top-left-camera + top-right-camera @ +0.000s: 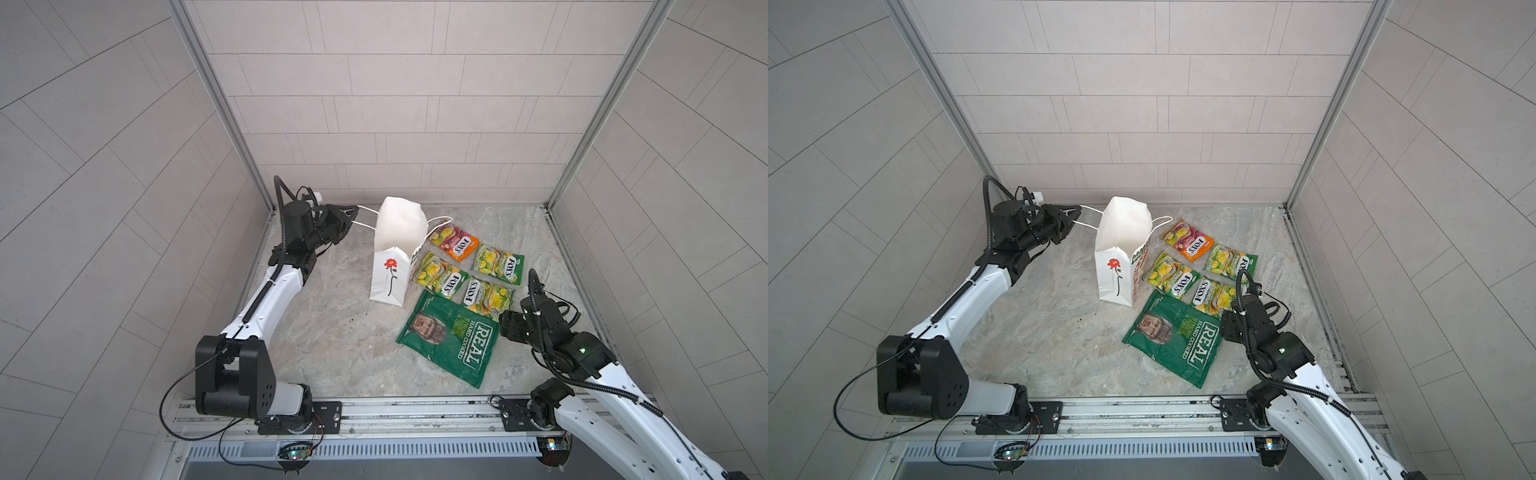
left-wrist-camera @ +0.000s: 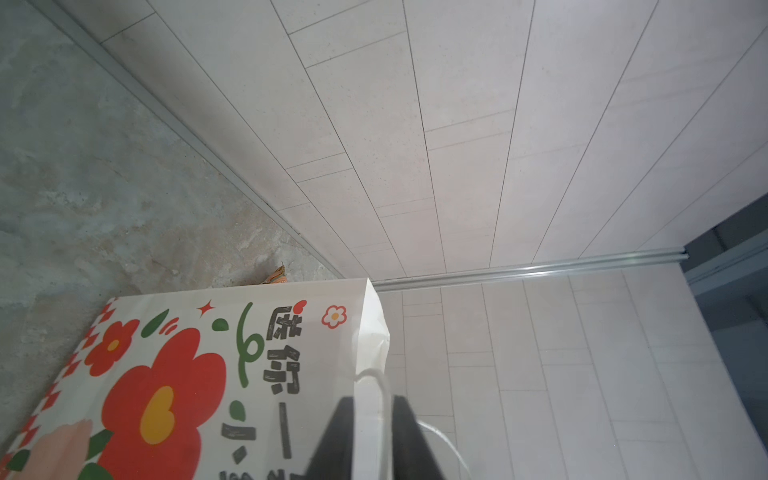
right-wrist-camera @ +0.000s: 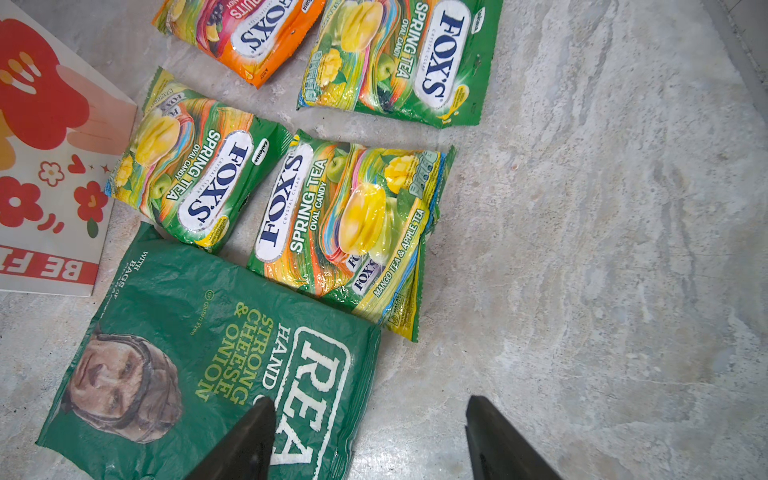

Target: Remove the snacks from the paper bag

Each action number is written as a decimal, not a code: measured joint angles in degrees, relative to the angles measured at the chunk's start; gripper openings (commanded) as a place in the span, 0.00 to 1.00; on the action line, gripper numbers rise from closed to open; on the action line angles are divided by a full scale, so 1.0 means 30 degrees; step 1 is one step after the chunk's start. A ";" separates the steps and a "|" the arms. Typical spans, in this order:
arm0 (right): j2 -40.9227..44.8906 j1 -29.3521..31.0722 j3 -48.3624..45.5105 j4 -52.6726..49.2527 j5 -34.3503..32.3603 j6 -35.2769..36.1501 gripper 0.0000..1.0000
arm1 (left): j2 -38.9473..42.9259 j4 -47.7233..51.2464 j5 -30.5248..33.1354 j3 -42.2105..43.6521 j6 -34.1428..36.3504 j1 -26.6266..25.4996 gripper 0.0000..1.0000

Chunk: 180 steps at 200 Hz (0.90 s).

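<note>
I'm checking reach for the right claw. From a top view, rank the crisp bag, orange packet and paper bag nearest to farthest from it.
1. The crisp bag, at the front, just beside the right claw.
2. The orange packet, farther back.
3. The paper bag, back left, standing upright.

- In both top views we see soft, even, bright light from overhead, with only faint shadows.
- Glare streaks the glossy snacks [image 3: 365, 216].
- Up close, the left gripper [image 2: 374, 399] looks out of focus to us.
- The wall [image 1: 83, 187] lines bow near the top-view edges.
</note>
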<state>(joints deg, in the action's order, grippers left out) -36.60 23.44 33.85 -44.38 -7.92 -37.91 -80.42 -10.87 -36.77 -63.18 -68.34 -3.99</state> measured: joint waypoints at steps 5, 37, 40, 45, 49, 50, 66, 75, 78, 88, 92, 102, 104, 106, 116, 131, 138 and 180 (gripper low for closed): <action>-0.0029 0.0000 0.0000 0.0000 -0.0007 0.0000 0.74 | 0.0044 0.0204 -0.0007 0.0000 -0.0007 0.0109 0.52; -0.0197 0.0000 0.0000 0.0073 -0.0007 0.0000 0.74 | 0.0670 0.1647 0.0051 -0.0036 0.1443 0.0743 0.82; -0.0197 0.0000 0.0000 0.0087 -0.0007 0.0000 0.74 | 0.0772 0.1887 0.0095 -0.0051 0.1690 0.0801 0.84; -0.0197 0.0000 0.0000 0.0117 -0.0007 0.0000 0.74 | 0.0918 0.2149 0.0226 -0.0058 0.1887 0.0874 0.87; -0.0204 0.0000 0.0000 0.0138 -0.0007 0.0000 0.74 | 0.1049 0.2521 0.0299 -0.0102 0.2390 0.0911 0.90; -0.0211 0.0000 0.0000 0.0146 -0.0015 0.0000 0.74 | 0.1093 0.2630 0.0328 -0.0117 0.2375 0.0933 0.90; -0.0262 -0.0015 0.0000 0.0226 -0.0044 0.0007 0.74 | 0.1515 0.4160 0.0765 -0.0525 0.3716 0.1086 0.97; -0.0299 -0.0058 0.0000 0.0306 -0.0124 0.0029 0.74 | 0.1676 0.5319 0.1166 -0.1027 0.4860 0.1129 0.99; -0.0313 -0.0073 0.0000 0.0335 -0.0168 0.0044 0.74 | 0.1719 0.5727 0.1290 -0.1239 0.5158 0.1137 0.99; -0.0342 -0.0124 -0.0007 0.0495 -0.0393 0.0109 0.74 | 0.1843 0.7031 0.1792 -0.1945 0.6484 0.1173 1.00; -0.0379 -0.0124 -0.0007 0.0583 -0.0503 0.0138 0.74 | 0.1872 0.7526 0.1996 -0.2244 0.6958 0.1188 1.00; -0.0495 -0.0182 -0.0015 0.0838 -0.0831 0.0233 0.74 | 0.2047 0.8816 0.2586 -0.2958 0.8378 0.1202 1.00; -0.0532 -0.0197 -0.0022 0.0889 -0.0903 0.0284 0.74 | 0.2076 0.9027 0.2718 -0.3075 0.8626 0.1202 1.00; -0.0561 -0.0211 -0.0022 0.0962 -0.0984 0.0291 0.74 | 0.2120 0.9260 0.2841 -0.3206 0.8881 0.1202 1.00; -0.0736 -0.0321 -0.0022 0.1253 -0.1392 0.0481 0.74 | 0.2419 1.0324 0.3512 -0.3687 1.0163 0.1202 1.00; -0.1129 -0.0525 -0.0022 0.1851 -0.2259 0.0809 0.74 | 0.3067 1.1635 0.4590 -0.4051 1.1868 0.1202 1.00; -0.1348 -0.0634 -0.0022 0.2208 -0.2674 0.1013 0.74 | 0.3424 1.2138 0.5144 -0.4102 1.2568 0.1202 1.00; -0.3177 -0.1719 -0.0022 0.5100 -0.5100 0.2412 0.74 | 0.5931 1.3602 0.9457 -0.3198 1.5416 0.1202 1.00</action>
<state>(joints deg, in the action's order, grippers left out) -46.13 18.28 33.78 -29.08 -23.22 -30.68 -62.63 29.93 -8.40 -72.77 -22.09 -0.38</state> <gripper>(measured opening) 0.738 0.998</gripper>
